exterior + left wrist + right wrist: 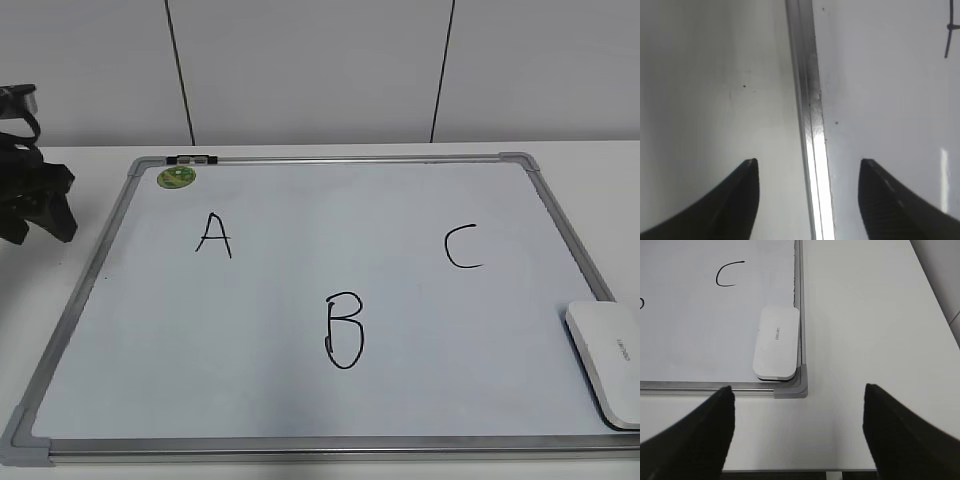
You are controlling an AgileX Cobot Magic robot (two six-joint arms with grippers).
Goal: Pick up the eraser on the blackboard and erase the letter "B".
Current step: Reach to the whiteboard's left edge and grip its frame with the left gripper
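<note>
The blackboard (300,300) is a white dry-erase board with a silver frame, lying flat on the table. The black letter "B" (344,331) is at its lower middle. The white eraser (607,361) lies on the board's near right corner; it also shows in the right wrist view (776,342). My right gripper (799,395) is open and empty, over the bare table just short of that corner (792,387). My left gripper (809,166) is open and empty, straddling the board's left frame rail (807,100). The left arm (30,190) shows at the far left.
Black letters "A" (213,236) and "C" (463,247) flank the "B". A round green sticker (176,177) sits at the board's far left corner. The white table (865,315) extends right of the board; its front edge (790,471) is close below my right gripper.
</note>
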